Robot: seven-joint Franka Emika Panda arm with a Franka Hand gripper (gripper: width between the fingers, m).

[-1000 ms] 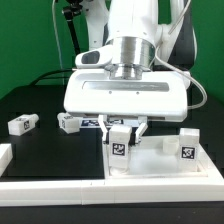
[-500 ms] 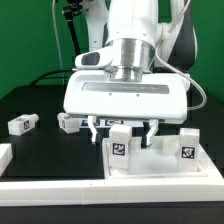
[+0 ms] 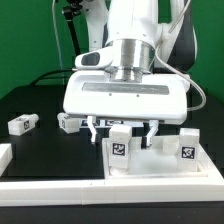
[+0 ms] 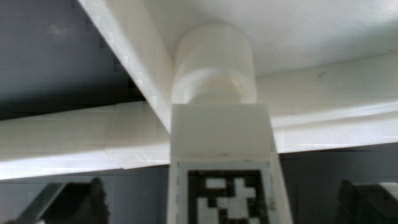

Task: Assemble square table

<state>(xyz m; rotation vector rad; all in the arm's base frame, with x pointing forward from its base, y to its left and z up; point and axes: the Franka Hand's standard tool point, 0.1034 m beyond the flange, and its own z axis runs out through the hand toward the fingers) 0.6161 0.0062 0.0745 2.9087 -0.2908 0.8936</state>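
The white square table top (image 3: 160,166) lies at the exterior view's lower right. One white tagged leg (image 3: 120,147) stands upright on its near corner and a second leg (image 3: 185,146) stands on its right corner. My gripper (image 3: 122,131) is open, with one dark finger on each side of the near leg, apart from it. In the wrist view that leg (image 4: 217,140) runs up the middle with its tag showing, and the fingertips (image 4: 75,202) stand wide at both sides. Two loose legs (image 3: 22,123) (image 3: 68,122) lie on the black table to the left.
A long white border rail (image 3: 50,186) runs along the front edge, and another white piece (image 3: 5,155) sits at the left edge. The arm's wide white hand body (image 3: 125,95) hides the area behind the near leg.
One second ago the fingers were closed on the near leg. They have since spread apart and let it go. The leg stays upright. Nothing has moved in the last half second.
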